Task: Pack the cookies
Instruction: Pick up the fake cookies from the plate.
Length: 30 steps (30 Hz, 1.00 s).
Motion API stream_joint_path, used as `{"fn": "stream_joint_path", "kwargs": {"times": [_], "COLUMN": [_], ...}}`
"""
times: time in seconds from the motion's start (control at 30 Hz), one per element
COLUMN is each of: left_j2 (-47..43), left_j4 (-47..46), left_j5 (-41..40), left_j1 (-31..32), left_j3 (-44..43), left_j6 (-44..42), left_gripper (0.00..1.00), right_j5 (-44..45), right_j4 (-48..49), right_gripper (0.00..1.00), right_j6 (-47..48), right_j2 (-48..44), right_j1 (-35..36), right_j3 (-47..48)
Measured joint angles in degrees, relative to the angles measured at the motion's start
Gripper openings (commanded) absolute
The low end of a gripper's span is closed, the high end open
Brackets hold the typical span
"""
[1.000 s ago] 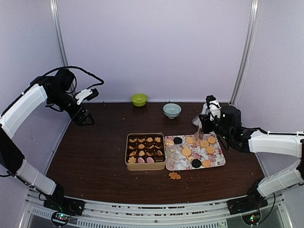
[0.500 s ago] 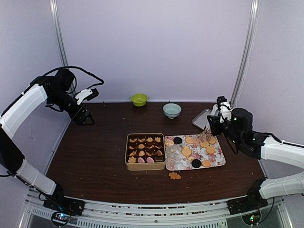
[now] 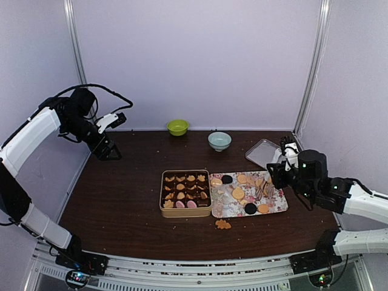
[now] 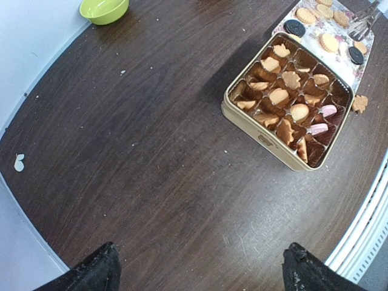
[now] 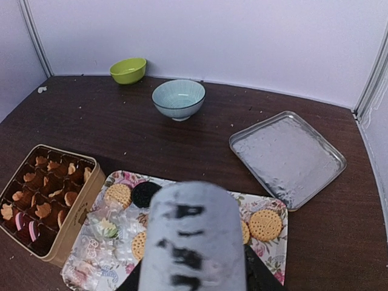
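The cookies are in three places. Some fill the dark cups of the tan tin (image 3: 185,210). Round tan ones (image 3: 238,193) and black ones (image 3: 250,208) lie on the floral tray (image 3: 280,208), and one tan cookie (image 3: 223,224) is loose on the table. My right gripper (image 3: 274,176) is at the tray's right edge, shut on metal tongs (image 3: 262,187) whose tips reach over the tray. In the right wrist view the blurred pale handle (image 5: 193,242) fills the gap between the fingers. My left gripper (image 3: 109,148) hangs high at the back left, open and holding nothing (image 4: 204,273).
A green bowl (image 3: 177,127) and a pale blue bowl (image 3: 219,140) stand at the back of the table. A bare metal tray (image 3: 264,151) lies behind the floral tray, close to my right arm. Crumbs dot the dark wood.
My right arm has drawn back to the right and nearer, and the tongs' tips have moved from the tray's back edge to over its right half. The left arm has not moved.
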<state>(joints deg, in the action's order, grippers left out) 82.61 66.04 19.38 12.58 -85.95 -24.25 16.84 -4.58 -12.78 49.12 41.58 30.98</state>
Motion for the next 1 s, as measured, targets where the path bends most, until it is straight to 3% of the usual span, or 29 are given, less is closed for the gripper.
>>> {"fn": "stream_joint_path", "kwargs": {"times": [0.4, 1.0], "left_j2": [0.1, 0.7], "left_j4": [0.0, 0.0], "left_j5": [0.2, 0.6], "left_j1": [0.0, 0.0], "left_j3": [0.0, -0.5], "left_j6": [0.2, 0.2], "left_gripper": [0.96, 0.96], "right_j5": [4.5, 9.7], "right_j4": [-4.3, -8.3], "right_gripper": [0.39, 0.39], "right_j6": [-4.5, -5.5], "right_j2": [0.0, -3.8], "right_j1": [5.3, 6.4], "right_j3": [-0.9, -0.2]}}
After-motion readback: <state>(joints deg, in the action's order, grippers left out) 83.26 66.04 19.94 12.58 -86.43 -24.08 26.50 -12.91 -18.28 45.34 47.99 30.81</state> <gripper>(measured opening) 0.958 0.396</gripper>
